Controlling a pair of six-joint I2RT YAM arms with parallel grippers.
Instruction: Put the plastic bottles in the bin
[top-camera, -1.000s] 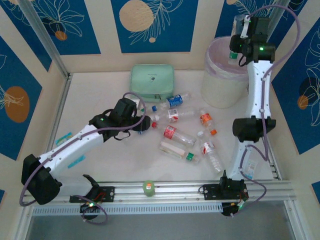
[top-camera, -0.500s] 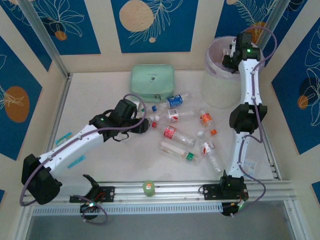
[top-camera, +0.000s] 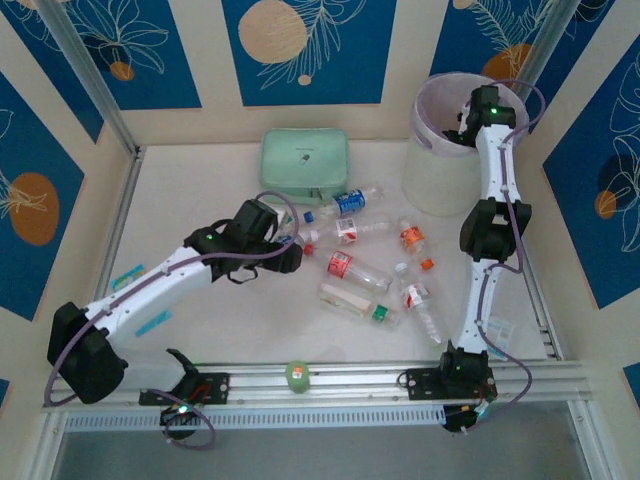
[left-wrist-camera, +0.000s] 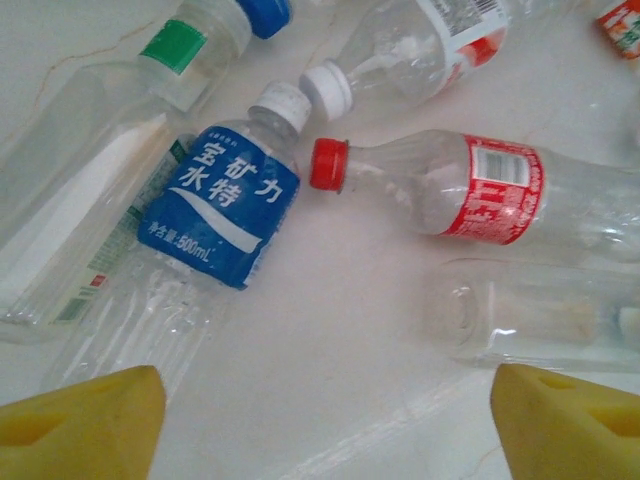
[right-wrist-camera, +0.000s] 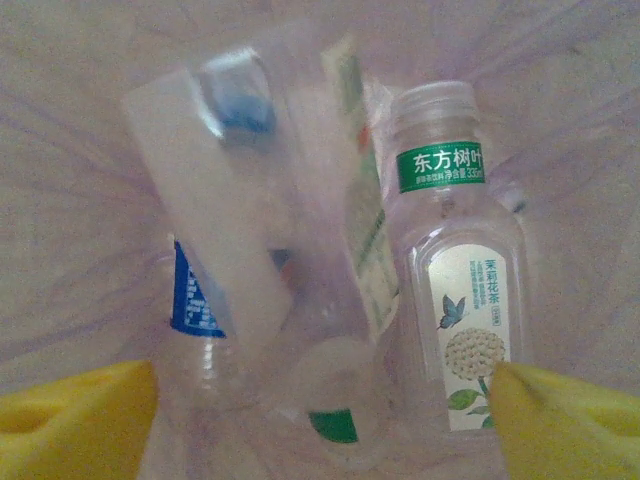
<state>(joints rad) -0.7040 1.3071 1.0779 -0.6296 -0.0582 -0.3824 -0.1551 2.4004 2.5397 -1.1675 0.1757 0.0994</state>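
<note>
Bin (top-camera: 432, 180) at the table's far right corner now has my right arm dipped inside it, down from above the rim a second ago. That delivery looks finished, while several bottles (top-camera: 356, 270) still lie loose mid-table. My right gripper (right-wrist-camera: 320, 400) is spread wide and grips nothing, with a green-labelled bottle (right-wrist-camera: 455, 290) lying free beside one finger among others in the liner. My left gripper (left-wrist-camera: 320, 410), nudged a little closer to the pile, hangs just as wide and empty above a blue-labelled bottle (left-wrist-camera: 215, 215).
</note>
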